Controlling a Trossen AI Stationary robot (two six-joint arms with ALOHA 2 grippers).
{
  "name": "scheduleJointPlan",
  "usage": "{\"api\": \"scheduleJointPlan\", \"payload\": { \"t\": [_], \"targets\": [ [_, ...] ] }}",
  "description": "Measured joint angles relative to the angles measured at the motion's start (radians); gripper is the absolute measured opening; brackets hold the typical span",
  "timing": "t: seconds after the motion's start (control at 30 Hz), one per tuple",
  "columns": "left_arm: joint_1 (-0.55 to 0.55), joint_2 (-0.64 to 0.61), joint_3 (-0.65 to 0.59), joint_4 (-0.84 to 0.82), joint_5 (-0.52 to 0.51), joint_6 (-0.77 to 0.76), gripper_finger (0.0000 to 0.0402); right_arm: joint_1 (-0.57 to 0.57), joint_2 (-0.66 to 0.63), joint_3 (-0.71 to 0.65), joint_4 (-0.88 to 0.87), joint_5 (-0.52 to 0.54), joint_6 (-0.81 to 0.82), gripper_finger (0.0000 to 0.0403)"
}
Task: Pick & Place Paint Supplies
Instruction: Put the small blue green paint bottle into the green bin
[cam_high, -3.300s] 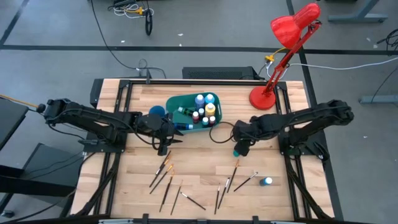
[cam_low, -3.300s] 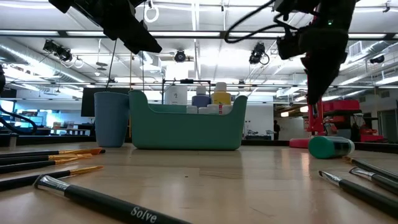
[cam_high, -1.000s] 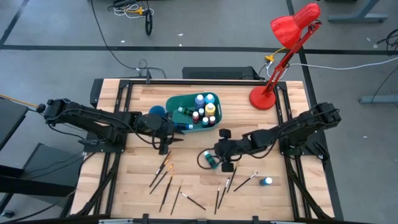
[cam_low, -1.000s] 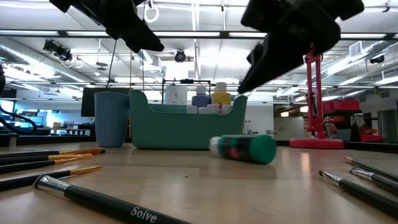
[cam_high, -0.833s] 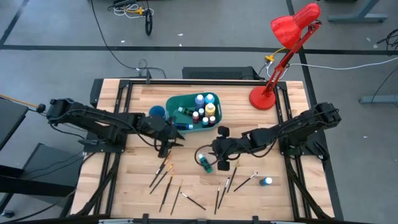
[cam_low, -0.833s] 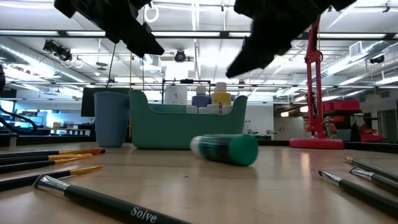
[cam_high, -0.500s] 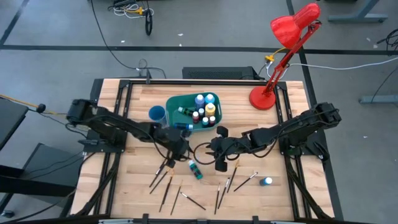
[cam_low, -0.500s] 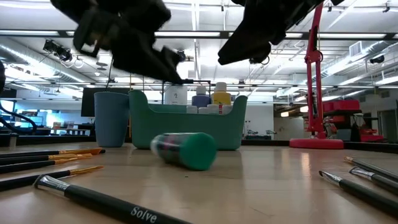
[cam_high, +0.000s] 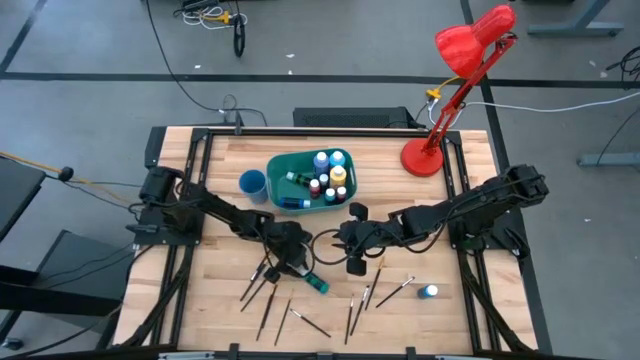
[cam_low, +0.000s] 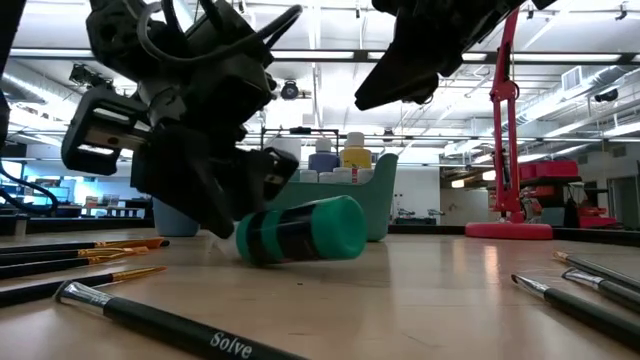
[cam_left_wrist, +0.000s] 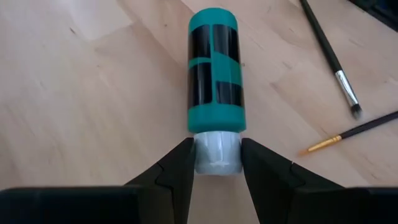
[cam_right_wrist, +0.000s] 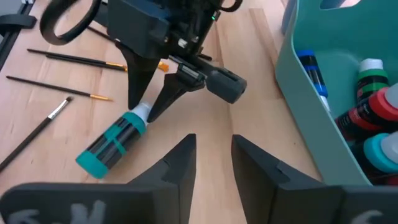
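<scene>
A green paint bottle (cam_high: 316, 284) with a pale cap lies on its side on the table near the middle (cam_low: 300, 232) (cam_right_wrist: 112, 146). My left gripper (cam_high: 298, 268) (cam_left_wrist: 217, 163) is down at its cap end, shut on the cap. My right gripper (cam_high: 353, 256) (cam_right_wrist: 211, 155) hovers open just right of it, touching nothing. More bottles stand in the teal bin (cam_high: 283, 166). One blue bottle (cam_high: 429, 292) stands on the right side. Dark-handled brushes (cam_high: 268, 292) lie scattered along the near side. My left gripper pinches the bottle's pale cap (cam_left_wrist: 217, 155) between its two fingers, one finger (cam_left_wrist: 181, 167) on each side. It comes in low and slanting from the table's far left, in line with the bottle. The bottle lies on the table, its green body (cam_left_wrist: 215, 68) pointing away from the gripper.
The teal bin and a small blue cup (cam_high: 251, 182) stand at the far middle. A red desk lamp (cam_high: 425, 155) stands at the far right. More brushes (cam_high: 365, 293) lie near my right gripper. A black cable (cam_high: 325, 240) loops between the two grippers.
The green bottle has rolled from under my right gripper toward the near left and now lies with its cap toward my left gripper. My left arm has swung from beside the bin toward the table's middle, come down, and taken the cap between its fingers.
</scene>
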Motion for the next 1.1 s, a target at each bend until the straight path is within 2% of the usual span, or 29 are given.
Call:
{"api": "scheduleJointPlan", "payload": {
  "t": [0.43, 0.83, 1.1],
  "targets": [
    [0.0, 0.002, -0.002, 0.032, -0.041, 0.025, 0.0129, 0.0, 0.0, -0.001, -0.003, 0.0, 0.0, 0.0102],
    [0.001, 0.008, -0.006, 0.017, -0.085, 0.046, 0.0188, 0.0, 0.0, -0.001, -0.003, 0.002, 0.0, 0.0102],
    [0.001, 0.007, -0.006, 0.032, -0.116, 0.074, 0.0172, 0.0, 0.0, -0.001, -0.003, 0.002, 0.0, 0.0102]
  ]
}}
